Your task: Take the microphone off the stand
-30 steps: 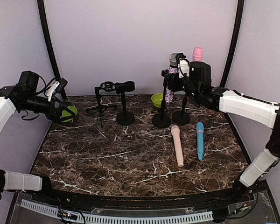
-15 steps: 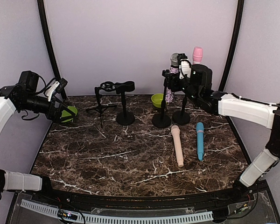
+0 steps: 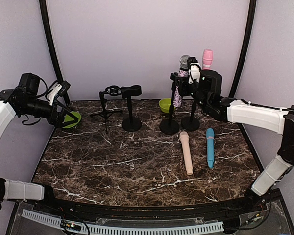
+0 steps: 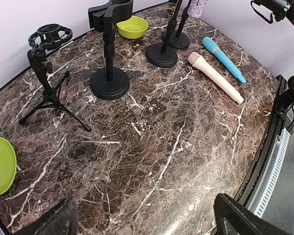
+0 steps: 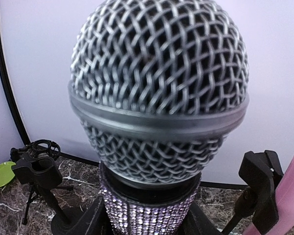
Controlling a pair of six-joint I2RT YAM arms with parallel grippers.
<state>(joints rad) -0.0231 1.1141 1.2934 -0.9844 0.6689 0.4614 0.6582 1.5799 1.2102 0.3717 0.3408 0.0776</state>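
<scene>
Top view:
- The right gripper (image 3: 183, 78) is at the back of the table (image 3: 112, 161), up at the microphone (image 3: 184, 62), which has a silver mesh head and a purple sparkly handle.
- The microphone sits in its stand (image 3: 169, 126), head up.
- Just to the right, a pink microphone (image 3: 207, 57) sits in a second stand (image 3: 190, 122).
- A beige microphone (image 3: 186, 152) and a blue microphone (image 3: 210, 147) lie flat side by side, in front of the two stands and apart from each other.
- A green bowl (image 3: 165, 105) is behind the stand bases.
- A clip stand (image 3: 131, 108) and a small tripod (image 3: 107, 106) stand at centre left, with nothing in them.
- The left gripper (image 3: 63, 117) hangs at the far left, beside a green plate (image 3: 73, 117).

Left wrist view:
- The left gripper (image 4: 144, 223) has its fingers (image 4: 240, 218) spread wide with nothing between them, only marble below.
- The green plate (image 4: 0, 164), tripod (image 4: 46, 73), clip stand (image 4: 109, 73) and bowl (image 4: 133, 27) are all in view.

Right wrist view:
- The microphone's mesh head (image 5: 157, 98) fills the frame.
- The right gripper (image 5: 147, 223) has a dark finger (image 5: 95, 220) close on each side of the sparkly handle (the contact line is cut off at the frame's bottom edge).
- I cannot tell whether the fingers are clamped on the handle or just short of it.
</scene>
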